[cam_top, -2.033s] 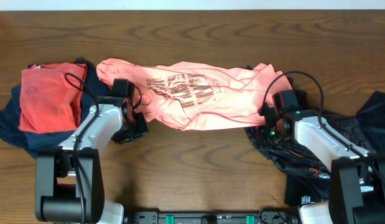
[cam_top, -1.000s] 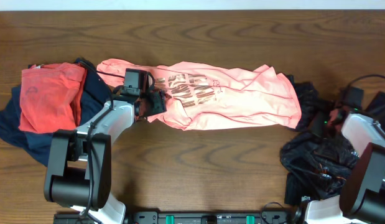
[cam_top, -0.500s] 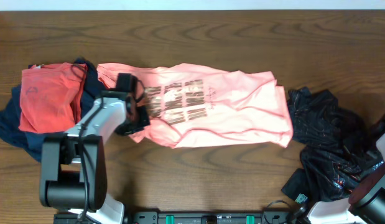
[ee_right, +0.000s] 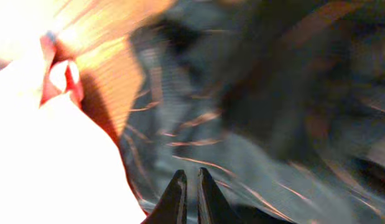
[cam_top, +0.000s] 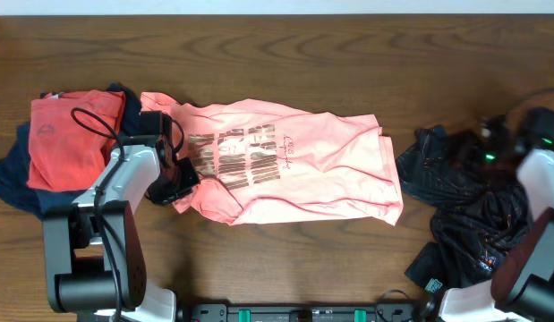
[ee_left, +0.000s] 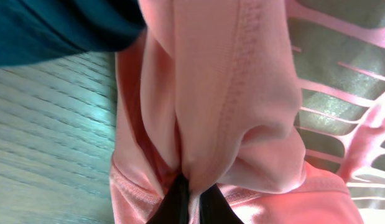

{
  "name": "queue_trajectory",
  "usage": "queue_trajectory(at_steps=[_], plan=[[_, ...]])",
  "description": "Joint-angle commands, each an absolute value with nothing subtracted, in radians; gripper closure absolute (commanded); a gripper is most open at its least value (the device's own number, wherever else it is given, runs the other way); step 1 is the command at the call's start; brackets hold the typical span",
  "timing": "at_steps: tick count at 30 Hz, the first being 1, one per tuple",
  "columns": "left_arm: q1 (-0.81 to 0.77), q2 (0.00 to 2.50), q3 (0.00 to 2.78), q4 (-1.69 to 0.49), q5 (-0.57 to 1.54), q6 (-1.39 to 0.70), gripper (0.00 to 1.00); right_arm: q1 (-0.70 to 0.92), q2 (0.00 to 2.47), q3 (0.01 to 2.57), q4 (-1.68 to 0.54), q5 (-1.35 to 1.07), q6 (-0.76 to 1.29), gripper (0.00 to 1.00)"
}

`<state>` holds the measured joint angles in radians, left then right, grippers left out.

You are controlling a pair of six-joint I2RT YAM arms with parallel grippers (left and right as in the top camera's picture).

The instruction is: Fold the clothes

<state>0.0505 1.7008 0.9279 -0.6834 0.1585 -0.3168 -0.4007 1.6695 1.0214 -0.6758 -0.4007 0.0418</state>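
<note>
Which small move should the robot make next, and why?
Probably move the right gripper down to the black garment, grasp it and pull it away from the pink T-shirt. The left gripper pinches the left edge, while the right one is shut, empty, above the black garment, and the shirt lies wrinkled.

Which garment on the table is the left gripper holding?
The salmon-pink lettered T-shirt mid-table: the left gripper pinches its fabric. The red-orange shirt lies left of it, the black garment far right.

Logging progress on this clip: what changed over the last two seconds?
The right gripper let go of the pink T-shirt and pulled back over the black garment. The left gripper re-gripped its left edge; it lies flatter. The red-orange shirt stayed put.
</note>
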Motion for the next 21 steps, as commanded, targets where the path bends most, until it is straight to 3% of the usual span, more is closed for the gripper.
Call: queue_trajectory(at_steps=[1,11,16,18,21], plan=[[0.049,1.685,0.918,-0.688,0.192,-0.312,0.94,-0.308,1.731,1.026,-0.65,-0.296,-0.006,0.93],[0.049,1.685,0.918,-0.688,0.192,-0.312,0.94,-0.273,1.934,1.026,-0.486,-0.137,0.065,0.99],[0.049,1.685,0.918,-0.688,0.192,-0.312,0.94,-0.371,1.937,1.048,-0.459,0.111,0.211,0.99],[0.049,1.685,0.918,-0.688,0.192,-0.312,0.94,-0.433,1.937,1.074,-0.482,0.175,0.256,0.93],[0.049,1.685,0.918,-0.688,0.192,-0.312,0.94,-0.543,1.937,1.132,-0.548,0.192,0.344,0.91]])
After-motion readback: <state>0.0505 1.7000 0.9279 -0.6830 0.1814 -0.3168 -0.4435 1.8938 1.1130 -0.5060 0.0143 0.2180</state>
